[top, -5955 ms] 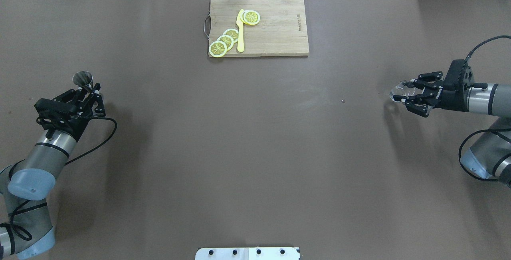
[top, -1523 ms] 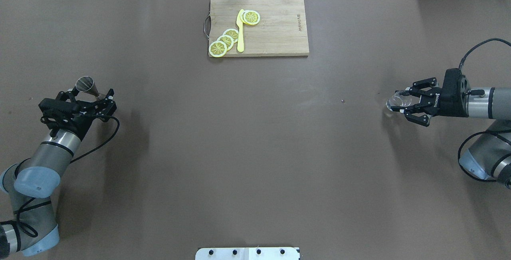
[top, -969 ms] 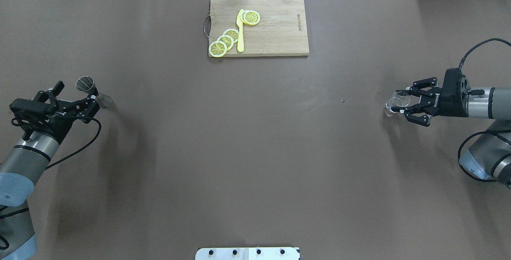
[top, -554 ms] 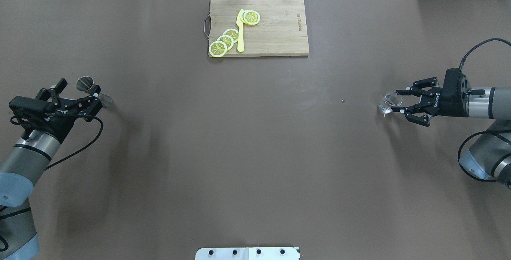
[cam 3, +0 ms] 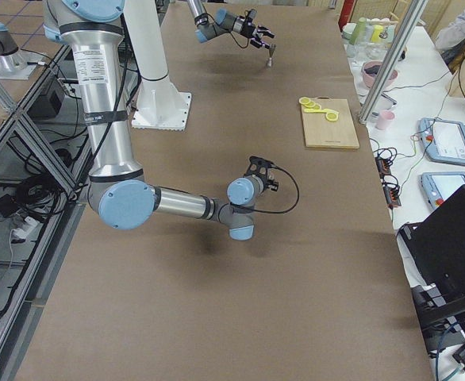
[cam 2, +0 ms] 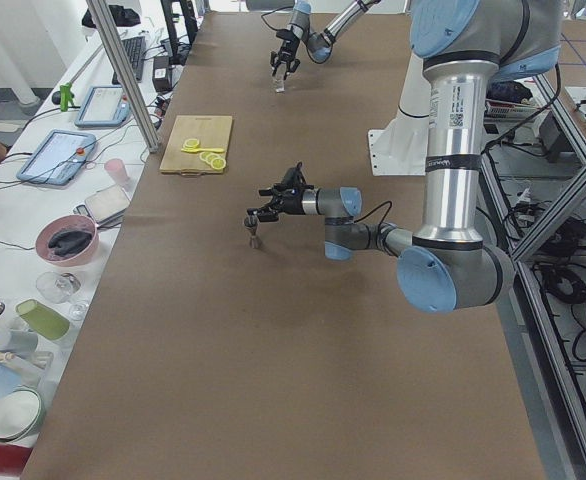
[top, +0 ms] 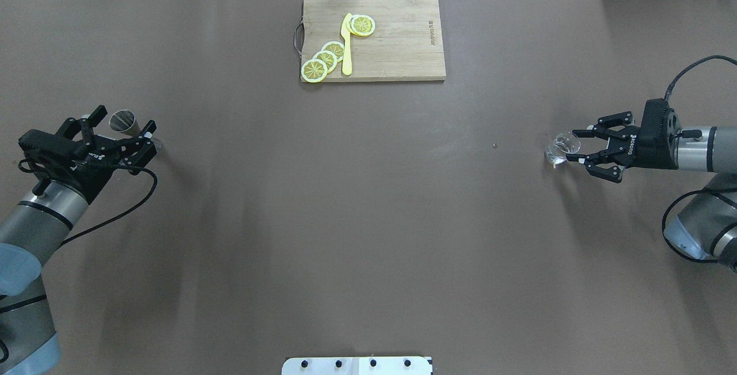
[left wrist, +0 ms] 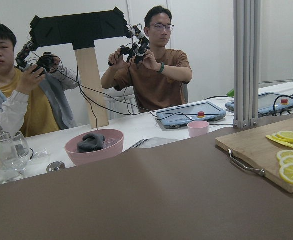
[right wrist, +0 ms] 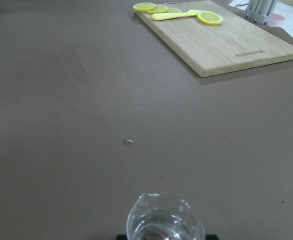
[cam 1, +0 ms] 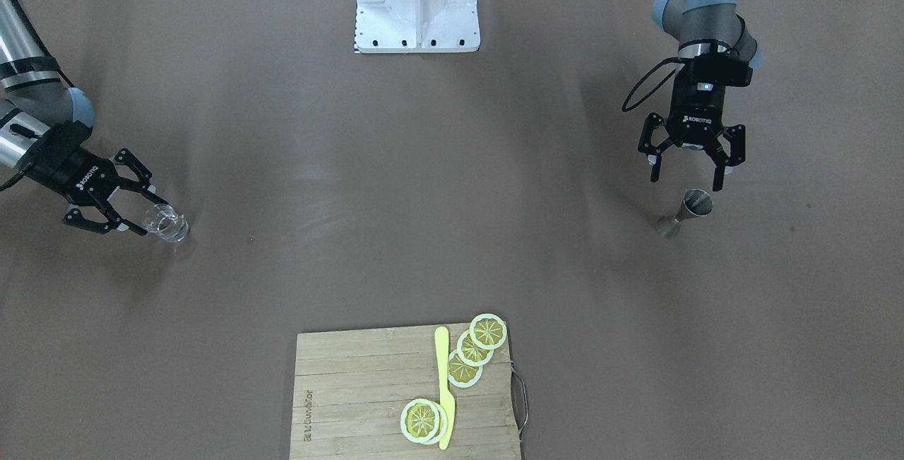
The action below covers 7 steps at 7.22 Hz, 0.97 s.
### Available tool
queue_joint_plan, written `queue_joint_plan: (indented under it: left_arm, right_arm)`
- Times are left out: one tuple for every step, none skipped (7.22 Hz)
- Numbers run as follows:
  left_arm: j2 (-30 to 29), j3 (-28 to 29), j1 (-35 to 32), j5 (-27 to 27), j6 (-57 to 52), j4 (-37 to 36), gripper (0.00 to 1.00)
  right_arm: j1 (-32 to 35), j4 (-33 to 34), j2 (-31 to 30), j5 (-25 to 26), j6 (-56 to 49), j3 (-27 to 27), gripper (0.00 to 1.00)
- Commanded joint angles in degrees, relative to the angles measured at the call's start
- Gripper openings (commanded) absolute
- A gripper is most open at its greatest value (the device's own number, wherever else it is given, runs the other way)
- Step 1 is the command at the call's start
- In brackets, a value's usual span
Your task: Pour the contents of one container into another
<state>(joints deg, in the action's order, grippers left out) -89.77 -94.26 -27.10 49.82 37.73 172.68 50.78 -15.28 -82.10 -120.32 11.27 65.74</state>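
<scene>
Brown table (top: 368, 202): one jigger (cam 1: 688, 207), one glass beaker (top: 559, 148); left tool (cam 1: 686, 179) wide open, right tool (top: 574, 145) part open, both empty.

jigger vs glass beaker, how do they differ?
Material: the jigger is opaque metal; the beaker is clear glass.
Shape: the jigger is an hourglass with a narrow waist; the beaker is a round cup with a spout.
Place: the jigger stands by the left pincer; the beaker by the right pincer.
Shared: both upright on the table, ungripped; both pincers open.
</scene>
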Motion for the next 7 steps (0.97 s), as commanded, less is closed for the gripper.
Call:
queue_joint_plan:
  left_arm:
    - [-0.7,-7.2,-5.8,12.4,-0.9,-8.6,0.98]
    - [-2.1,-7.9,-8.6,18.0,-0.9,-13.9,0.98]
    - [-3.8,-8.0,-10.7,21.7,-0.6,-17.5,0.98]
    - [-4.3,-8.0,-11.5,21.9,-0.6,-21.3,0.98]
    - [-4.7,-8.7,-13.1,26.6,-0.6,-27.3,0.98]
    - [-5.1,-9.7,-17.8,35.5,-0.6,-31.8,0.98]
    - [-6.2,-9.8,-22.5,44.7,-0.8,-36.1,0.98]
  right_arm:
    - [1.1,0.0,-0.3,-0.1,0.8,0.9,0.62]
    - [1.2,0.1,-0.6,-0.1,1.6,1.9,0.63]
    - [1.3,0.1,-1.0,-0.2,2.3,3.0,0.64]
    - [1.3,0.2,-1.7,-0.1,2.5,4.0,0.64]
    - [1.7,0.2,-2.1,-0.1,3.1,4.8,0.64]
    - [2.9,0.6,-3.0,-0.5,3.6,6.1,0.64]
    - [4.7,0.9,-3.1,-0.8,3.8,6.5,0.65]
